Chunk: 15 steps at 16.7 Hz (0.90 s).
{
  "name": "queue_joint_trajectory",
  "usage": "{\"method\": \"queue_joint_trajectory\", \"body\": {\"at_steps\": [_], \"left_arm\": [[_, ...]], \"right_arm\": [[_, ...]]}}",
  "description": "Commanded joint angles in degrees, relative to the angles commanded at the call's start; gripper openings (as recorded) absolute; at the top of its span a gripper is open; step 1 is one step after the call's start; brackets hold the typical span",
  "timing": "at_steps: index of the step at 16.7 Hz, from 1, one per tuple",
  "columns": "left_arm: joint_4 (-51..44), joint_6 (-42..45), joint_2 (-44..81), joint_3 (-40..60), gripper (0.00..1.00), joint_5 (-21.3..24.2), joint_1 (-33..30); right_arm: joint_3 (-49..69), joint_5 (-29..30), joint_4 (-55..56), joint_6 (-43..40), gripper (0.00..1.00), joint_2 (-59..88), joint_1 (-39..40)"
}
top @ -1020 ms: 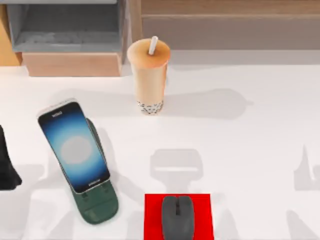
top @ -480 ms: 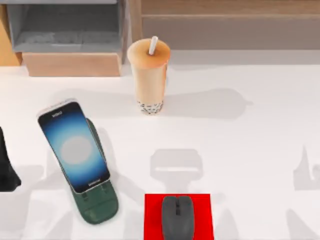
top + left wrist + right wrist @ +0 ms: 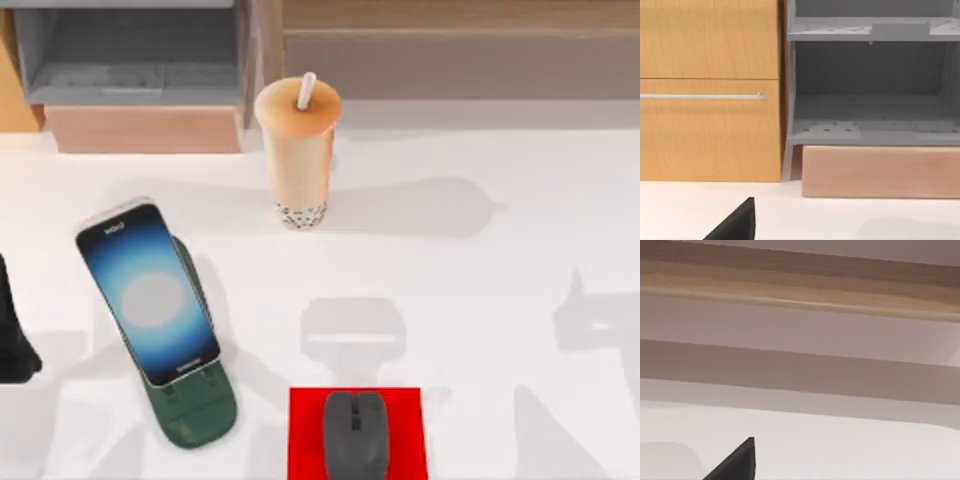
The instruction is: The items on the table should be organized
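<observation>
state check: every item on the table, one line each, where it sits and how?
smartphone: screen lit, propped tilted on the phone stand
computer mouse: resting on the red mat
bubble-tea cup: upright on the table, straw in, near the shelf unit
left pincer: at the table's left edge, holding nothing

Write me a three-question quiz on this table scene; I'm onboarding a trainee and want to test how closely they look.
1. True or false: the mouse lies on the red mat.
2. What props up the smartphone? A) the shelf unit B) the green stand C) the cup
3. Which item stands nearest the shelf unit?

Key:
1. True.
2. B.
3. The bubble-tea cup, upright on the table with its straw in.
</observation>
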Motion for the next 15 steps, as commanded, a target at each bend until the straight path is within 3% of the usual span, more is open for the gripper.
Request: {"method": "queue_joint_trajectory", "body": {"at_steps": [15], "left_arm": [[0.0,0.0,0.0,0.0,1.0,0.0,0.0]], "right_arm": [[32.02,27.93,33.84,-1.59,1.0,71.57,33.16]]}}
